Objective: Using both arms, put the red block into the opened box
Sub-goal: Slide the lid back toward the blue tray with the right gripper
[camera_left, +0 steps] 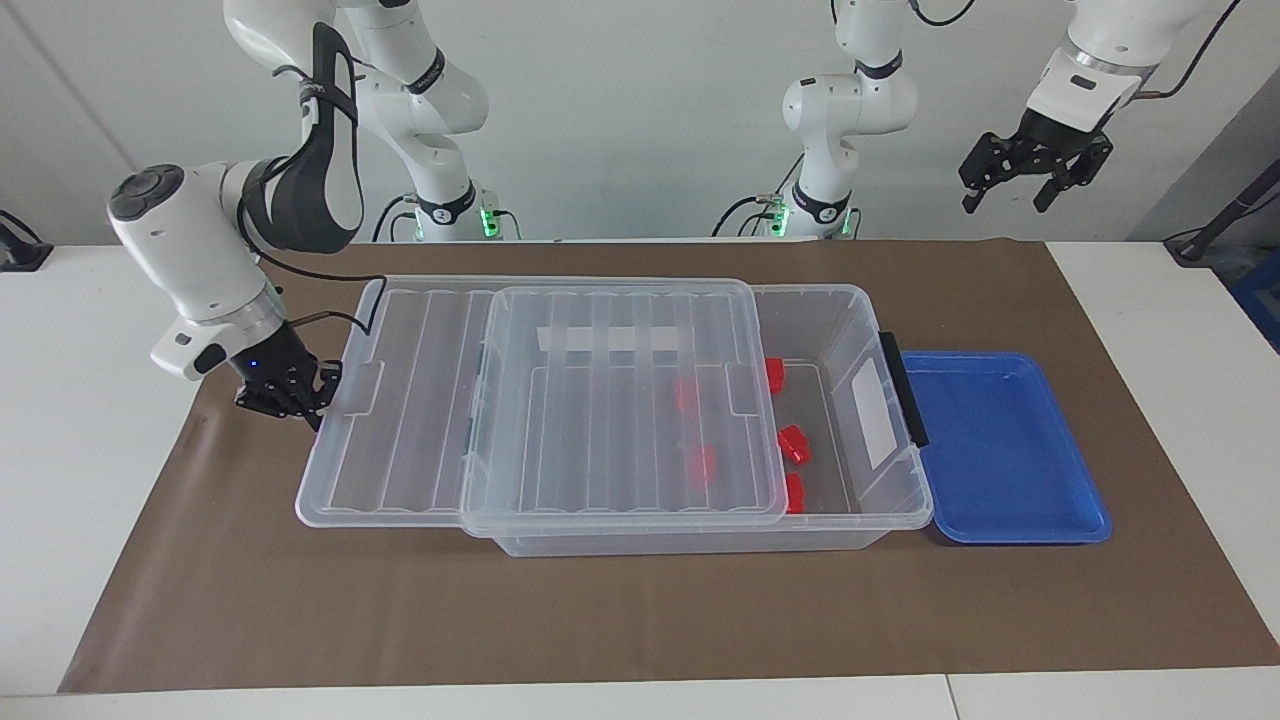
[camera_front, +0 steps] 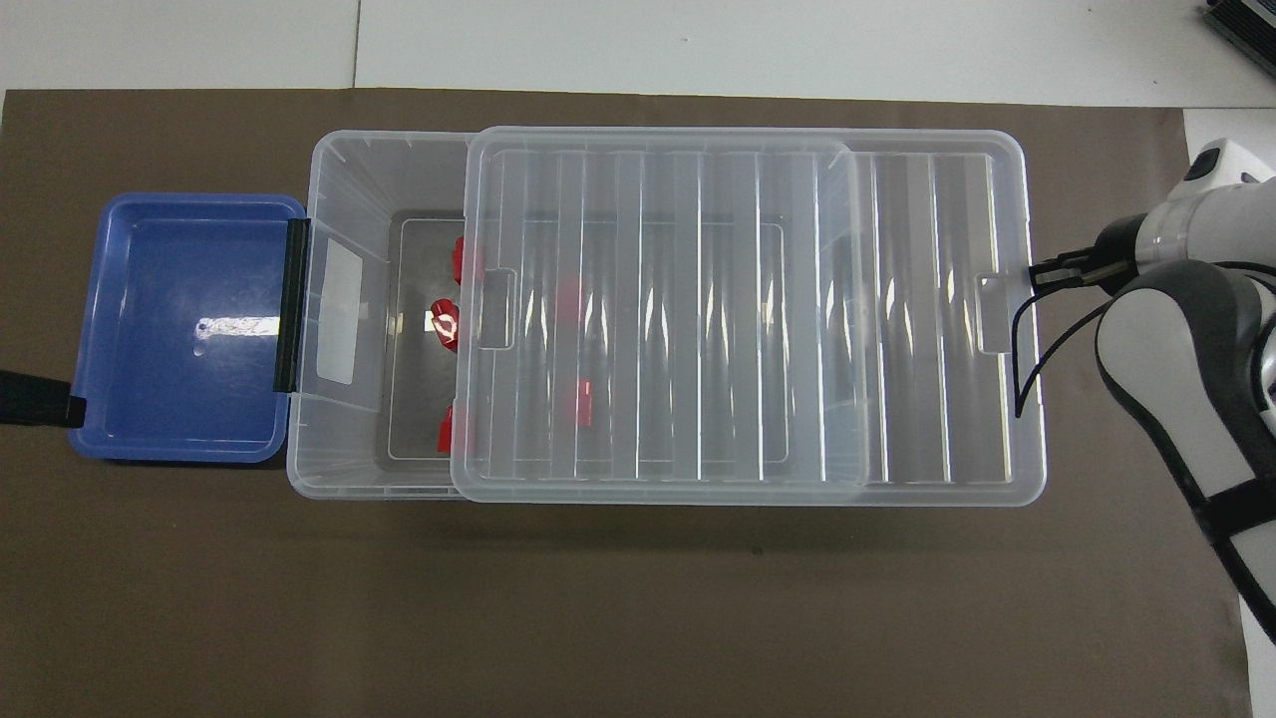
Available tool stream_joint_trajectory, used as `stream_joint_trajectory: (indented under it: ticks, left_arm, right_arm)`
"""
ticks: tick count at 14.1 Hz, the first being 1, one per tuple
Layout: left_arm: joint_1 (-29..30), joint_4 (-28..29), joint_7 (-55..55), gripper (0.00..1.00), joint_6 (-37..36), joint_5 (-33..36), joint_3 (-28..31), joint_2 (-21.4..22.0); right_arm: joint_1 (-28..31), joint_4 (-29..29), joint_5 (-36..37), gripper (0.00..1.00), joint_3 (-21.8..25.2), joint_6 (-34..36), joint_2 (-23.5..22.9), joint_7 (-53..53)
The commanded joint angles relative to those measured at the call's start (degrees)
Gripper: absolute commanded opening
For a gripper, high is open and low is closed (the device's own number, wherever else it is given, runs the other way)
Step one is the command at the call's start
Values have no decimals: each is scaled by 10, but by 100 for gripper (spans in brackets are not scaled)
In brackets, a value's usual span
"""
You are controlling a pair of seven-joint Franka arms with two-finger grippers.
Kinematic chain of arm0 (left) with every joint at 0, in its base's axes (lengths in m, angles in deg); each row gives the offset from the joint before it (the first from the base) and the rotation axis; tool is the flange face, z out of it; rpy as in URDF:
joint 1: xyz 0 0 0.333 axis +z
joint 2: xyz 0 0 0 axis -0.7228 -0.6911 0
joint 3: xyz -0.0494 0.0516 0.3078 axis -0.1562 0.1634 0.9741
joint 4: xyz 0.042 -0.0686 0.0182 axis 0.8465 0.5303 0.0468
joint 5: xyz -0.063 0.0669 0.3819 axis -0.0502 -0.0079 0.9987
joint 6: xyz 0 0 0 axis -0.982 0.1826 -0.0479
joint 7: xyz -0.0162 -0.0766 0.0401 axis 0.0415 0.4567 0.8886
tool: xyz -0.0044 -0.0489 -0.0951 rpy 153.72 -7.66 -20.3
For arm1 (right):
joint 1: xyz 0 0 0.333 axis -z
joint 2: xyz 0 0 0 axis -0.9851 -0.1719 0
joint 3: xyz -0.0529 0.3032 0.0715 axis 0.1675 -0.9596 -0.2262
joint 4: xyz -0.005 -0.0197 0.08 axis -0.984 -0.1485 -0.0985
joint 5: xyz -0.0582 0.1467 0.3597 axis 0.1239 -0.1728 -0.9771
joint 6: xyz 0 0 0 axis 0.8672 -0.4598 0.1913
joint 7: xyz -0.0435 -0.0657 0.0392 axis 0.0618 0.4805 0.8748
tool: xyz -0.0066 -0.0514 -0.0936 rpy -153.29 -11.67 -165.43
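With fingers together, the right gripper (camera_left: 300,400) presses the lid's (camera_left: 560,400) end and could jam it skewed on the box (camera_left: 850,420) (red blocks (camera_left: 795,443) already lie inside), while the left gripper (camera_left: 1035,165) waits apart, high above the blue tray (camera_left: 1000,450).

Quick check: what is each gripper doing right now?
Left gripper: open, empty, raised over the table's left-arm end.
Right gripper: shut, fingertips against the lid end, holding nothing.
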Motion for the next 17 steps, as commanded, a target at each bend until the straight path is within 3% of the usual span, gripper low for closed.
stream_joint_trajectory:
  ticks: [1, 9, 17]
  left_arm:
    - [12, -89, -8, 100, -49, -15, -4, -64]
    - [11, 4, -11, 100, 20, -8, -5, -30]
    - [14, 4, -11, 100, 19, -7, -5, -33]
  right_arm:
    - [-15, 2, -19, 0, -2, -8, -1, -28]
    - [-62, 0, -19, 0, -2, -8, 0, -104]
    - [-95, -3, -19, 0, -2, -6, 2, -136]
